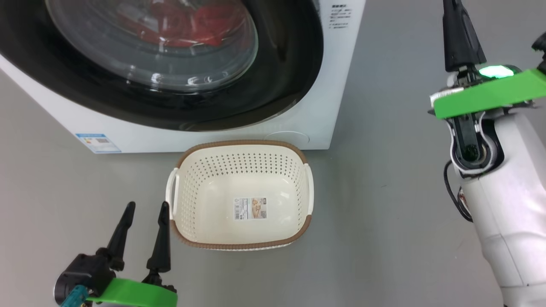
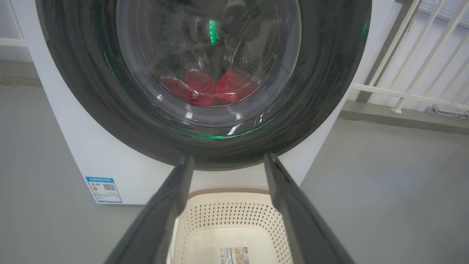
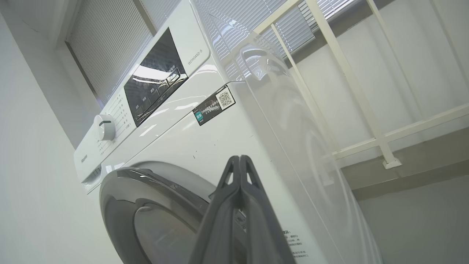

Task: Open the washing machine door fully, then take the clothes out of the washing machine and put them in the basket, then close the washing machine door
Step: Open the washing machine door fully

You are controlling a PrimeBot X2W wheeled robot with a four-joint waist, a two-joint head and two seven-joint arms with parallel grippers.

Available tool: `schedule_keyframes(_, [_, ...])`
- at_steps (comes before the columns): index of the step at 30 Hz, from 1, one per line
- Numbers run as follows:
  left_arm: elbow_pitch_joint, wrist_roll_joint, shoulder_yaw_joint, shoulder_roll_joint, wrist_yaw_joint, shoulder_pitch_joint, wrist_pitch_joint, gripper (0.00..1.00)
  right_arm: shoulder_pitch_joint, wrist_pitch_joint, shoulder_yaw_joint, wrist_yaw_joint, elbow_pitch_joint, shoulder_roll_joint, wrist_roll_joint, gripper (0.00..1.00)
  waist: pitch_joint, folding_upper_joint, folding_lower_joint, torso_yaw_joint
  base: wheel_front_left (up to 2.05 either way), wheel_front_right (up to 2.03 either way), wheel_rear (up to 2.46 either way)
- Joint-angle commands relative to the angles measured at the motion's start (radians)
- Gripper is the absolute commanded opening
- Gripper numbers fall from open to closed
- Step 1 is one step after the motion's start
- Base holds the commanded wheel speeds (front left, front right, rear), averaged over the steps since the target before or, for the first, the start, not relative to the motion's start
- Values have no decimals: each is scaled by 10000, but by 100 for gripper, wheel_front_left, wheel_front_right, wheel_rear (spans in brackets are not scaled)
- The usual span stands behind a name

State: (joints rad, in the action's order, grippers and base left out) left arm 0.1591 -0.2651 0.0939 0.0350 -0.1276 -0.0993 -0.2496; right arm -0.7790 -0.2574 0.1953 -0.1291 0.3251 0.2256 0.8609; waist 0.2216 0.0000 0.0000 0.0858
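Jaws differ: left jaws stand wide, low beside the basket; right jaws are shut, raised right of the washer. Its door is slightly ajar, clothes behind its glass. Shut, they may skid off its glossy rim; swinging, it could strike the basket.

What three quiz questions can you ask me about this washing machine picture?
1. True or false: the big round black-rimmed glass washing machine door is slightly ajar, with the bright red fabric clothes behind it.
2. What is inside the cream-white holey plastic basket? A) red clothes B) just a sticker C) a shoe
3. Which has its long dark fingers spread apart, the left gripper or the right gripper?
Key: 1 true; 2 B; 3 left.
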Motion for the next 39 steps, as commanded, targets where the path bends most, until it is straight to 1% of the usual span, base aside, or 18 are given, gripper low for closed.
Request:
schedule_keyframes(1, [-190,-93,-265,152,-31,-365,-122,100,-428,-14,514,-16,31,-26,884,0,191,0,0,200,0,0,0])
schedule_keyframes(5, [-165,-145,-155,152,-31,-537,-122,100,-1192,798,1318,-16,459,378,3099,0,422,0,0,350,0,0,0])
schedule_keyframes(7, [-155,-180,-89,152,-31,-619,-122,100,-1495,1241,1640,-16,644,624,3868,0,524,0,0,423,0,0,0])
schedule_keyframes(11, [-127,-247,37,152,-31,-765,-122,100,-2025,2392,2249,-16,1002,948,5128,0,744,0,0,554,0,0,0])
schedule_keyframes(12, [-127,-247,37,152,-31,-765,-122,100,-2025,2392,2249,-16,1002,948,5128,0,744,0,0,554,0,0,0])
schedule_keyframes(14, [-104,-278,91,152,-31,-845,-122,100,-2260,3050,2495,-16,1094,1054,5678,0,864,0,0,605,0,0,0])
schedule_keyframes(18, [-92,-335,208,152,-31,-1008,-122,100,-2660,4321,2585,-16,1371,1135,6771,0,1153,0,0,677,0,0,0])
schedule_keyframes(21, [-121,-395,324,152,-31,-1158,-122,100,-2937,5184,2386,-16,1528,1132,7515,0,1427,0,0,754,0,0,0])
schedule_keyframes(24, [-170,-441,415,152,-31,-1338,-122,100,-3287,5961,2091,-16,1798,1158,8062,0,1725,0,0,844,0,0,0])
schedule_keyframes(28, [-199,-523,497,152,-31,-1568,-122,100,-3768,6831,1775,-16,2259,1183,8482,0,2063,0,0,974,0,0,0])
schedule_keyframes(32, [-241,-607,550,152,-31,-1717,-122,100,-4212,7700,1819,-16,2883,1212,8543,0,2330,0,0,1083,0,0,0])
schedule_keyframes(35, [-202,-667,621,152,-31,-1787,-122,100,-4509,8229,1823,-16,3380,1090,8679,0,2448,0,0,1166,0,0,0])
schedule_keyframes(39, [-218,-719,680,152,-31,-1889,-122,100,-4932,8578,1820,-16,3787,975,8639,0,2642,0,0,1243,0,0,0])
